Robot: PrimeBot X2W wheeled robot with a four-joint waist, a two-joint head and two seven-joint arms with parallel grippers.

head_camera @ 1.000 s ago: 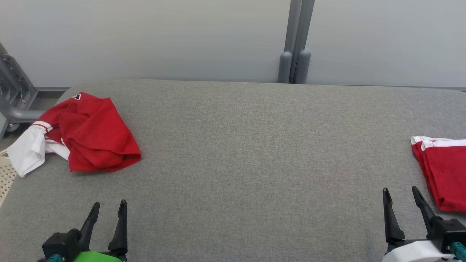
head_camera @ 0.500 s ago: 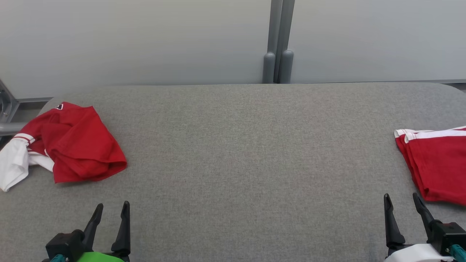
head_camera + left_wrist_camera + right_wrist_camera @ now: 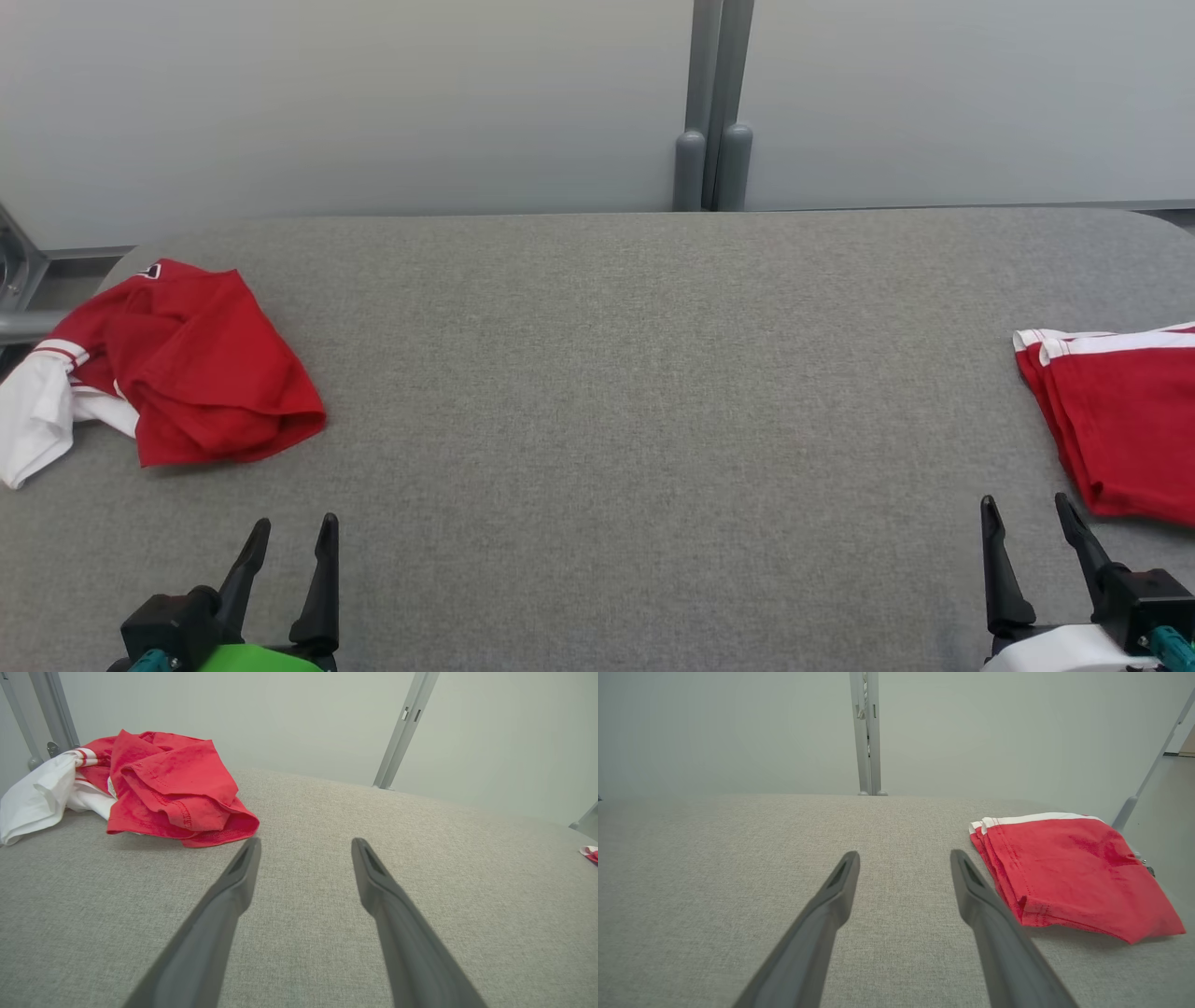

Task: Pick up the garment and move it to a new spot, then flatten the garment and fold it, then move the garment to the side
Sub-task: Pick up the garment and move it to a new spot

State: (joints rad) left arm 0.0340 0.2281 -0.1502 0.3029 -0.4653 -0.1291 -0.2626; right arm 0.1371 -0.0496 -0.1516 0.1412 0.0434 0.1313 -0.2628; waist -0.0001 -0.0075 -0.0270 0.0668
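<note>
A crumpled red and white garment [image 3: 177, 369] lies at the far left of the grey table [image 3: 607, 373]; in the left wrist view the same garment [image 3: 163, 788] sits ahead and to the left of my fingers. My left gripper [image 3: 292, 529] hovers open near the front edge, below the heap and apart from it; the left gripper [image 3: 306, 845] has bare table between its fingers. My right gripper [image 3: 1025, 507] stands open at the lower right with nothing in it. The right gripper [image 3: 904, 857] points over bare table.
A folded red garment with white trim [image 3: 1120, 420] rests at the table's right edge, just right of my right fingers, and appears as a neat folded stack [image 3: 1069, 872] in the right wrist view. A grey post [image 3: 714, 103] stands behind the table against pale panels.
The head camera swung right a second ago, so both garments shifted left in the picture, then held still. Neither gripper opened or shut, and the garments have not moved on the table.
</note>
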